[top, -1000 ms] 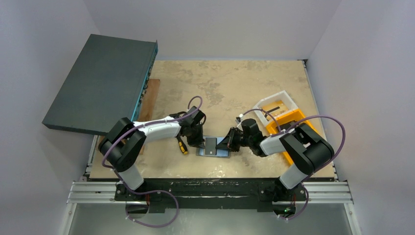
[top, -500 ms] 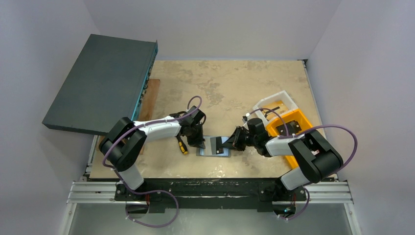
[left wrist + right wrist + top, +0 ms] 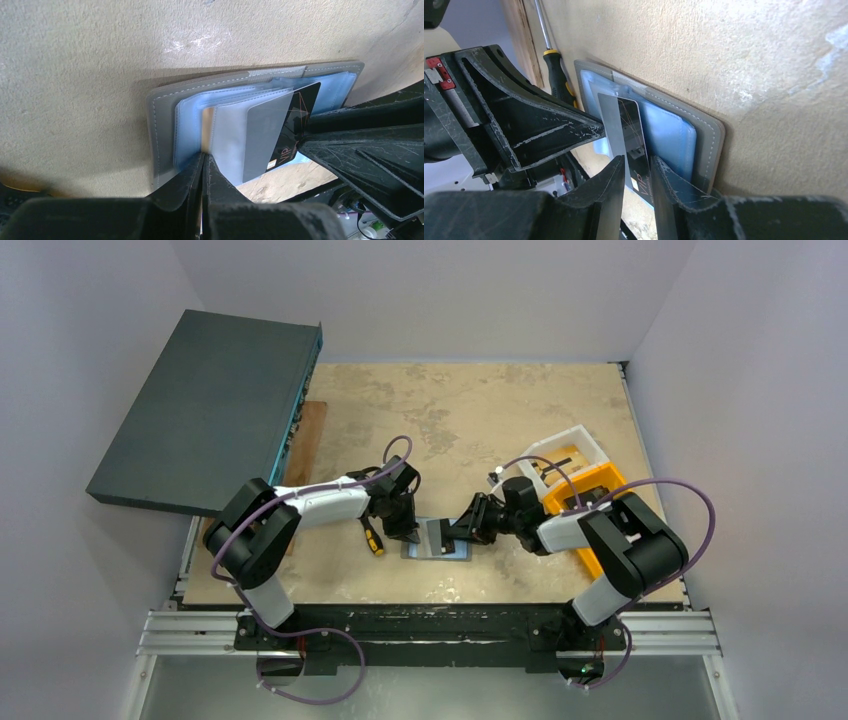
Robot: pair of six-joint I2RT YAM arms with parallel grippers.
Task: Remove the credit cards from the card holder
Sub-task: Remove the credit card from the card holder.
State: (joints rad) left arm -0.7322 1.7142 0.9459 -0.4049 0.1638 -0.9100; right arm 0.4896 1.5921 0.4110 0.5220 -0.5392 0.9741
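Note:
The grey card holder (image 3: pixel 425 551) lies open on the table, its pale blue sleeves up (image 3: pixel 162 120) (image 3: pixel 706 135). One credit card sticks out of a sleeve, leaning up off the table: a grey and black one marked VIP (image 3: pixel 301 112) (image 3: pixel 631 125). My left gripper (image 3: pixel 408 532) (image 3: pixel 203 159) is shut, its tips pressed on the inner sleeves at the holder's left half. From the right, my right gripper (image 3: pixel 453 534) (image 3: pixel 637 160) has its jaws slightly apart around the free end of the card, not clamped.
A yellow-handled screwdriver (image 3: pixel 372 537) (image 3: pixel 555 75) lies just left of the holder. An orange bin (image 3: pixel 600 490) and a white bin (image 3: pixel 572 448) stand at the right. A large dark flat box (image 3: pixel 210 410) overhangs the table's left side, beside a wooden board (image 3: pixel 310 435).
My right gripper drew a little to the right, then came back toward the holder, and its jaws have parted. The left gripper has stayed put and shut.

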